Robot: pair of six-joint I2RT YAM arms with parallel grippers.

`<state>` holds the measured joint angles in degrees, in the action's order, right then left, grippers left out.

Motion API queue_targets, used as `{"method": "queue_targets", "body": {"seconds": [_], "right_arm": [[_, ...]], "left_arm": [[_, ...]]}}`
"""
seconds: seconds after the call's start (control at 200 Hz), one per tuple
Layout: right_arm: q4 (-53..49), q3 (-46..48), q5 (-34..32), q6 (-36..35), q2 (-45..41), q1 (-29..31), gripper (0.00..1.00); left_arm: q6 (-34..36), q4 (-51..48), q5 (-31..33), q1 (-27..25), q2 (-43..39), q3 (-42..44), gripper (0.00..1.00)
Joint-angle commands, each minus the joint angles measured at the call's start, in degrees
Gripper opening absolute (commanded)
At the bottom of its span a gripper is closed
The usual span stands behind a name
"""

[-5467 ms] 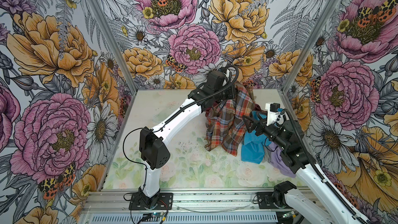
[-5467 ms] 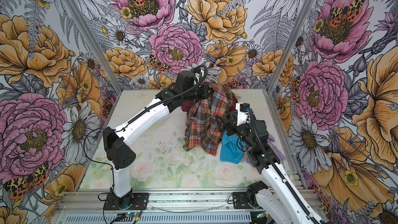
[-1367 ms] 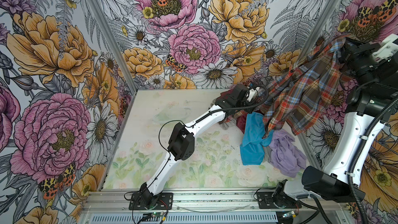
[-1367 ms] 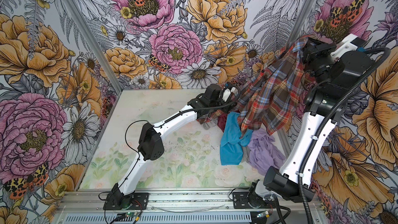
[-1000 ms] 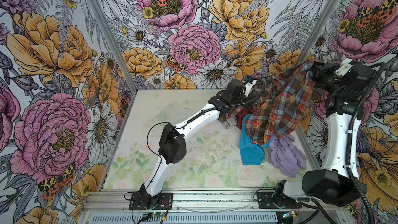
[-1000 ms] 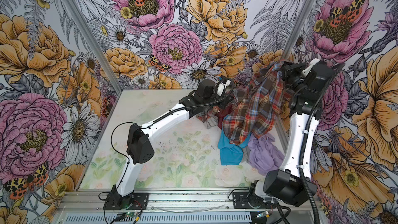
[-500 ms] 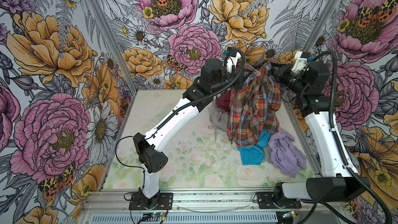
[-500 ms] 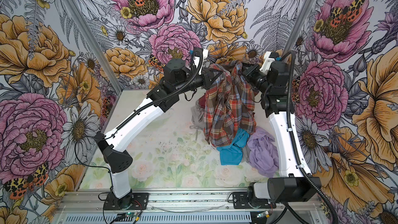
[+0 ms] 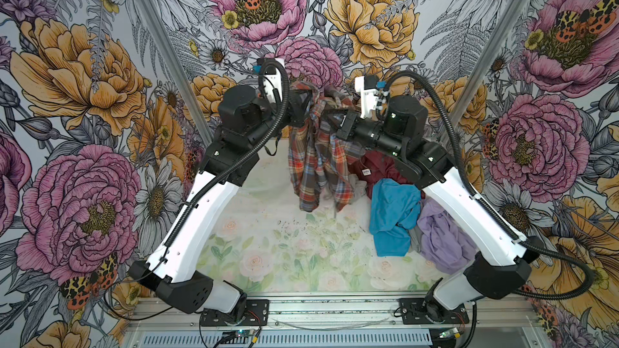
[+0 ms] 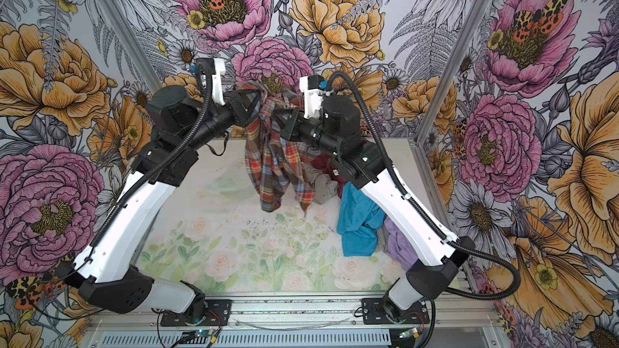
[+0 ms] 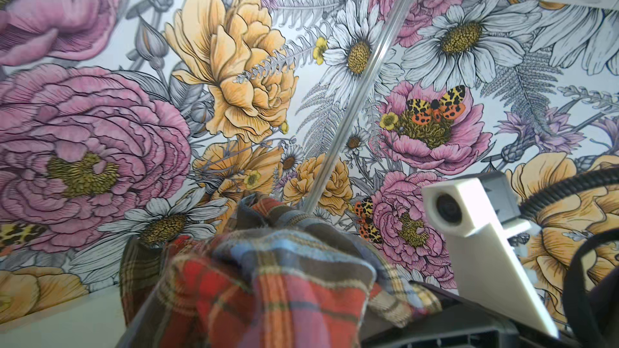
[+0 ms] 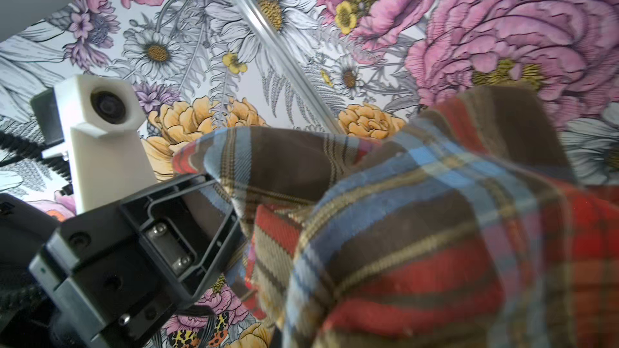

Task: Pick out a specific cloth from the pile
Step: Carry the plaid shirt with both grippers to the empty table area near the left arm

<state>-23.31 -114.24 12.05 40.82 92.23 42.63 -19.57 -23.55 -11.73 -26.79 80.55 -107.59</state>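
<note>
The cloth (image 9: 318, 159) (image 10: 273, 165), a brown plaid shirt with red, orange and blue checks, hangs bunched in the air near the back wall, its lower ends just above the table. My left gripper (image 9: 303, 108) (image 10: 253, 105) is shut on its top from the left. My right gripper (image 9: 330, 118) (image 10: 279, 117) is shut on it from the right, close beside the left one. Plaid fabric (image 11: 268, 279) (image 12: 418, 229) covers the jaws in both wrist views. The pile (image 9: 392, 215) (image 10: 358, 222) lies at the right, apart from the shirt.
The pile holds a maroon garment (image 9: 378, 165), a bright blue one (image 9: 392, 215), a lavender one (image 9: 438, 239) and a grey one (image 10: 320, 185). Floral walls stand close on three sides. A metal rail (image 9: 328, 309) runs along the front edge.
Both grippers came together higher and further left with the cloth between them. The cloth swung in from the right wall, off the pile, and now hangs to its left.
</note>
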Motion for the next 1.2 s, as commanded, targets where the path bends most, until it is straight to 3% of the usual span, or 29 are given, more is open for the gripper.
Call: {"method": "queue_targets", "body": {"seconds": [0.0, 0.18, 0.3, 0.615, 1.196], "right_arm": [[1.8, -10.8, -0.4, -1.4, 9.6, 4.9, 0.00], [1.6, -34.4, 3.4, 1.2, 32.0, 7.6, 0.00], [1.7, -41.3, 3.8, 1.3, 41.4, 7.7, 0.00], [4.6, -41.4, 3.3, 0.8, 51.0, 6.5, 0.00], [5.1, -31.5, -1.6, -2.2, 60.2, 8.1, 0.00]], "left_arm": [[0.2, -3.9, 3.2, 5.5, -5.6, 3.1, 0.00], [-3.6, -6.4, 0.0, 19.6, -12.9, 13.1, 0.00], [-3.6, -8.0, 0.0, 25.1, -15.1, 19.9, 0.00], [1.9, -9.9, 9.9, 27.8, -14.8, 29.5, 0.00], [-1.8, -3.0, 11.4, 32.9, -6.5, 46.8, 0.00]]}}
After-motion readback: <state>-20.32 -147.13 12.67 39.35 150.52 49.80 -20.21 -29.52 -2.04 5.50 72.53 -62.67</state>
